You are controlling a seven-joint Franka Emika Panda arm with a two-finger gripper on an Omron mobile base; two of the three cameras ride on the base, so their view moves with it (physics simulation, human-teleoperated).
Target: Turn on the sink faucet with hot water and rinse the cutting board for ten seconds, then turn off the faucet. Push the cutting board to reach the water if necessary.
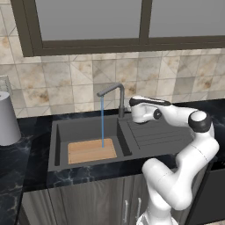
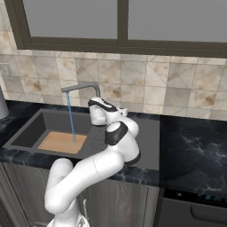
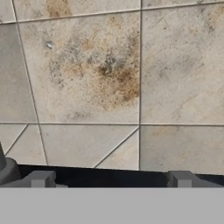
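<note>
Water (image 1: 102, 121) streams from the sink faucet (image 1: 115, 94) onto the cutting board (image 1: 91, 150); pincer (image 3: 109, 179) spread wide.

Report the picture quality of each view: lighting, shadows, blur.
Left base view: flat even light, no cast shadows, water and cutting board crisp. Right base view: equally even, sink faucet sharp, no glare. Hand view: sharp, detailed close-up of wall tiles, gripper open.
</note>
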